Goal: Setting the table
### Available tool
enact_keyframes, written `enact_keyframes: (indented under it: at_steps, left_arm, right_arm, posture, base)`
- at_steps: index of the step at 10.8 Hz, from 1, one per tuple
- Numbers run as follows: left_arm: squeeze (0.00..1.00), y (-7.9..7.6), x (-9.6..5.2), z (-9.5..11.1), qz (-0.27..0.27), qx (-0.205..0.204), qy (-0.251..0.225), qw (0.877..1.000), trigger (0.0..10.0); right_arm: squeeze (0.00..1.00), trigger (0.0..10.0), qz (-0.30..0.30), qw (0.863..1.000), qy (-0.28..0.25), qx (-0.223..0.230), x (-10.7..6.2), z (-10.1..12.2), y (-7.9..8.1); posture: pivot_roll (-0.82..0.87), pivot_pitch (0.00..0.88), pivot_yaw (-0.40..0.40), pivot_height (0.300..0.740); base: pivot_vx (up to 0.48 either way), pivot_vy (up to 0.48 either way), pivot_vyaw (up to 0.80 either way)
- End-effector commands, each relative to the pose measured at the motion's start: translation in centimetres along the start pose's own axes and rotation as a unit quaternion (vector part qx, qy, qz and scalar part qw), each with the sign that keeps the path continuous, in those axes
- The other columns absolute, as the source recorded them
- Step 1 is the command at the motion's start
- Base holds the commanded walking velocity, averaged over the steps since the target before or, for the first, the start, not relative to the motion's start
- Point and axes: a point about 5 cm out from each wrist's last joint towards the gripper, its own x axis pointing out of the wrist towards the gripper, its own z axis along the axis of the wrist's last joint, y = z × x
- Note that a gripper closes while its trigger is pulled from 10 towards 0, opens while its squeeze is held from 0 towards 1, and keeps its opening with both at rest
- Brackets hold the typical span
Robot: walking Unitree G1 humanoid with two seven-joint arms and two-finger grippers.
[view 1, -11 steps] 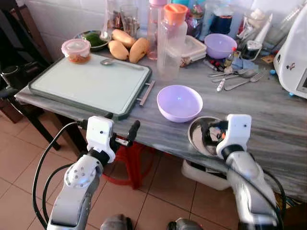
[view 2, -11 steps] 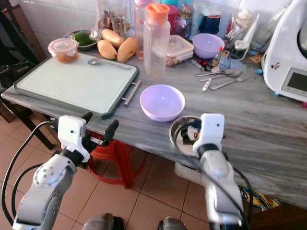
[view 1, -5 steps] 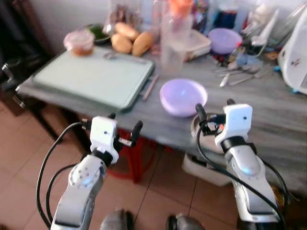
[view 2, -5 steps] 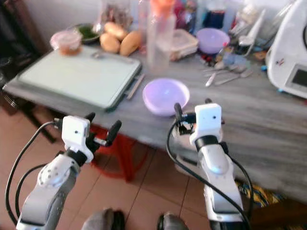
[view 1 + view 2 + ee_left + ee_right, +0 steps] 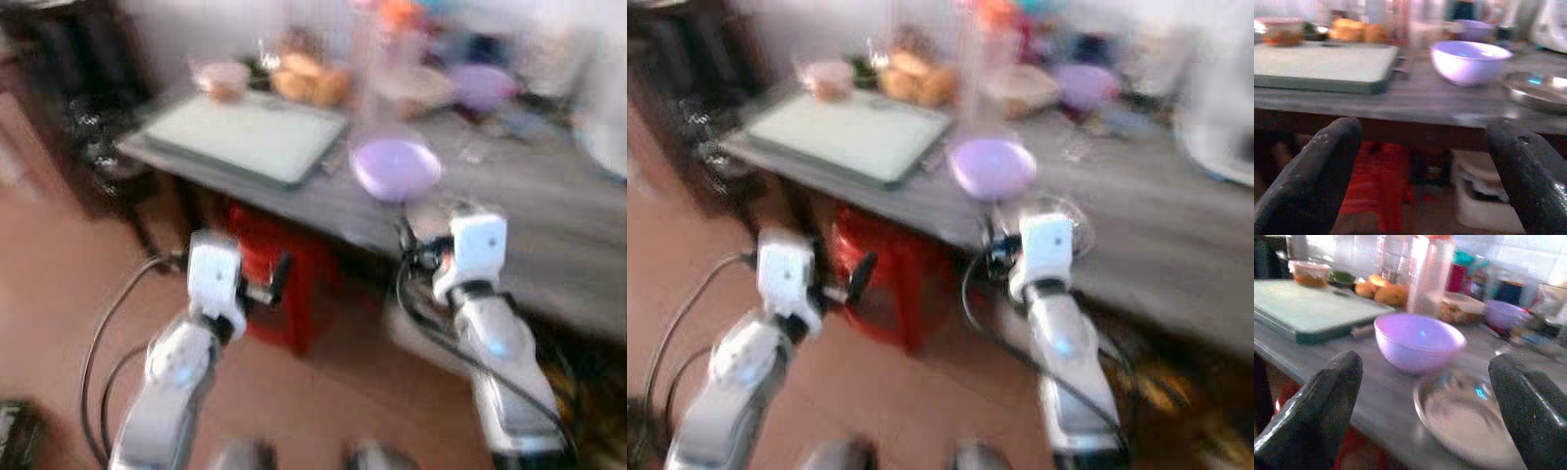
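Both head views are smeared with motion blur. A grey marbled table (image 5: pixel 549 211) runs across the upper half of the frame. On it, upper left of centre, lies a pale green cutting board (image 5: pixel 250 137). To its right sits a lilac bowl (image 5: pixel 395 167), and just below and right of that bowl a steel plate (image 5: pixel 1066 213) rests at the table's near edge, partly behind the right arm's white wrist housing. Along the back of the table the clutter is too blurred to name, apart from some orange-yellow fruit (image 5: pixel 312 83) and a second purple bowl (image 5: pixel 485 85). A red stool (image 5: pixel 284 284) stands under the table on the reddish tiled floor.

The left gripper (image 5: pixel 263 284) is held out at lower left of centre, in front of the stool and below the table edge. The right gripper (image 5: pixel 991 257) is raised right of centre, close to the steel plate's near rim.

The wrist views give the sharper detail. In the left wrist view the two black fingers (image 5: pixel 1312 181) stand spread wide with nothing between them, aimed at the table's front edge, with the lilac bowl and steel plate beyond. In the right wrist view the fingers (image 5: pixel 1310 416) are likewise parted and empty, framing the steel plate (image 5: pixel 1464 416) with the lilac bowl (image 5: pixel 1418 340) just behind it and a tall clear bottle (image 5: pixel 1430 276) further back.
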Motion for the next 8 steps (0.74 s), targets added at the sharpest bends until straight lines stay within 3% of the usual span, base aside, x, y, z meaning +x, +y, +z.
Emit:
enact_keyframes:
  at_steps: [1,4,5,8]
  left_arm:
    - [0.00,-0.3,0.1,0.0,-0.002,0.003,-0.001,1.000,10.0]
    - [0.00,0.4,0.5,0.0,0.006,0.001,-0.002,1.000,10.0]
    - [0.00,0.8,0.7,-0.2,0.016,-0.017,0.004,1.000,10.0]
    - [0.00,-0.2,1.2,-0.2,0.005,-0.019,-0.005,1.000,10.0]
  right_arm:
    - [0.00,10.0,-0.004,1.000,-0.003,-0.001,0.1,-0.1,-0.3]
    - [0.00,10.0,-0.010,1.000,-0.003,0.007,0.5,-0.7,-0.1]
    - [0.00,10.0,-0.006,1.000,-0.005,0.015,0.3,-0.9,0.3]
    - [0.00,10.0,0.000,1.000,-0.014,0.013,0.7,-0.4,0.5]
  posture:
    - [0.06,0.000,-0.016,0.740]
    - [0.04,0.000,0.013,0.740]
    - [0.03,0.000,0.026,0.740]
    - [0.02,0.000,0.011,0.740]
  base:
    - [-0.300,0.000,-0.52]
    - [-0.095,0.000,-0.55]
    - [0.000,0.000,-0.66]
    - [0.000,0.000,-0.65]
